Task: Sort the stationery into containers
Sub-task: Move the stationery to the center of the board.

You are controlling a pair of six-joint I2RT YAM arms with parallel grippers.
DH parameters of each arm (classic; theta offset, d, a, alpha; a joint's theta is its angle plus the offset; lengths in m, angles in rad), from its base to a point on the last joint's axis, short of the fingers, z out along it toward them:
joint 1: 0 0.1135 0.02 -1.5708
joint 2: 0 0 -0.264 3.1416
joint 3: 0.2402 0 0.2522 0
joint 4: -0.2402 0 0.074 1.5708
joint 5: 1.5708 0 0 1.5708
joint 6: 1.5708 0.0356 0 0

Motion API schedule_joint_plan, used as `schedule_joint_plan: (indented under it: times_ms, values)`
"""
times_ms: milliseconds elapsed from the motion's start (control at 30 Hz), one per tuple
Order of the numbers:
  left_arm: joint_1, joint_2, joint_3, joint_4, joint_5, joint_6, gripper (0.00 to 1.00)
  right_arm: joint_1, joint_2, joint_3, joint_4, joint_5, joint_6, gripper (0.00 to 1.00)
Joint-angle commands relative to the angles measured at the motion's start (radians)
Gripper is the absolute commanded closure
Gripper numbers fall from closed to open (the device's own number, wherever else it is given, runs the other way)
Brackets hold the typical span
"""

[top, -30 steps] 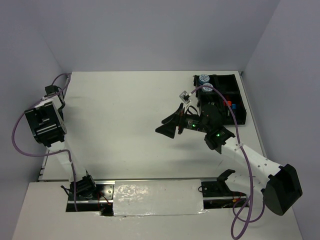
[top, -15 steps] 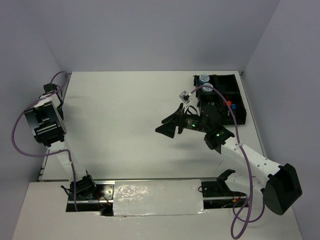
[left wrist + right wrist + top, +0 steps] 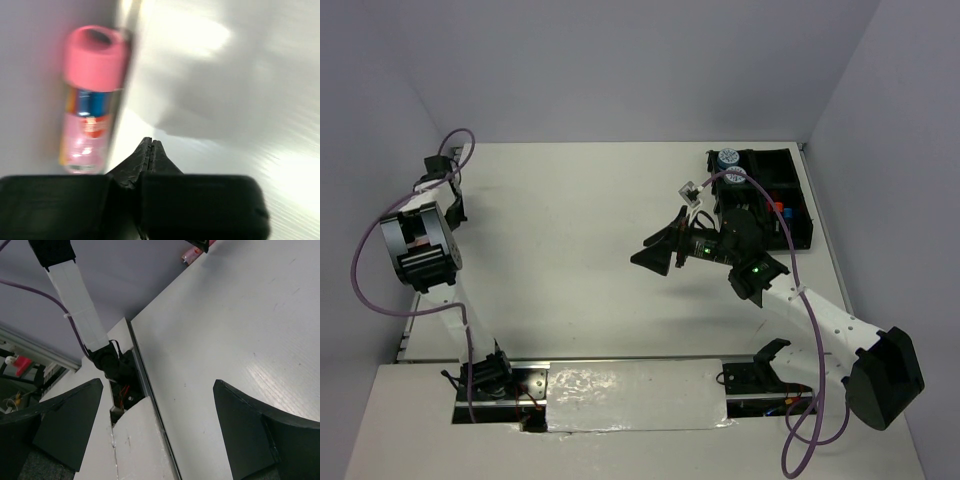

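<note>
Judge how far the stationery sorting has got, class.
Done: two round blue-white patterned tubs sit in the black plastic organiser tray. In hand: nothing; the left tool is shut beside the pink-capped bottle, the right tool open and empty. Left: that bottle, not yet in the tray.

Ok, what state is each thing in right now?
left fingers: shut, gripping nothing.
right fingers: wide open, empty.
pink bottle: cap on, not held, just left of the left fingers.
two tubs: inside the tray, at its far end.
organiser tray: partly filled.
</note>
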Motion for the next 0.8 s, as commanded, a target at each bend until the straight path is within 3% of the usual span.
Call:
schedule_joint_plan:
  times_ms: [0,167,200,233,300,333,367,433,633,767]
  values:
    - [-0.041,-0.028,0.021,-0.017,0.081,-0.04,1.0,0.004,-0.01,0.007,0.031,0.013,-0.008,0.0]
    - [-0.049,0.017,0.057,-0.034,0.018,-0.065,1.0,0.004,0.005,0.005,0.043,0.003,0.001,0.0]
    - [-0.052,0.009,0.055,-0.028,0.016,-0.069,0.95,0.004,0.01,0.008,0.038,0.003,-0.002,0.0]
    - [-0.058,-0.021,0.034,-0.014,-0.002,-0.11,0.71,0.003,0.012,0.011,0.032,0.006,-0.006,0.0]
    - [-0.061,-0.052,0.017,0.018,-0.05,-0.115,0.55,0.004,0.018,0.016,0.025,0.006,-0.01,0.0]
    - [-0.061,-0.063,0.017,0.02,-0.123,-0.106,0.38,0.003,0.019,0.018,0.026,0.006,-0.01,0.0]
    - [-0.059,-0.058,0.024,0.015,-0.175,-0.111,0.29,0.003,0.019,0.018,0.028,0.004,-0.008,0.0]
    - [-0.055,-0.038,0.041,-0.009,-0.27,-0.118,0.15,0.004,0.016,0.008,0.044,0.001,0.003,0.0]
    - [-0.044,0.0,0.0,0.035,-0.367,-0.034,0.14,0.004,0.013,0.008,0.049,-0.011,0.007,0.0]
    - [0.003,0.014,0.009,0.027,-0.328,-0.031,0.16,0.006,-0.002,0.011,0.046,-0.014,0.007,0.0]
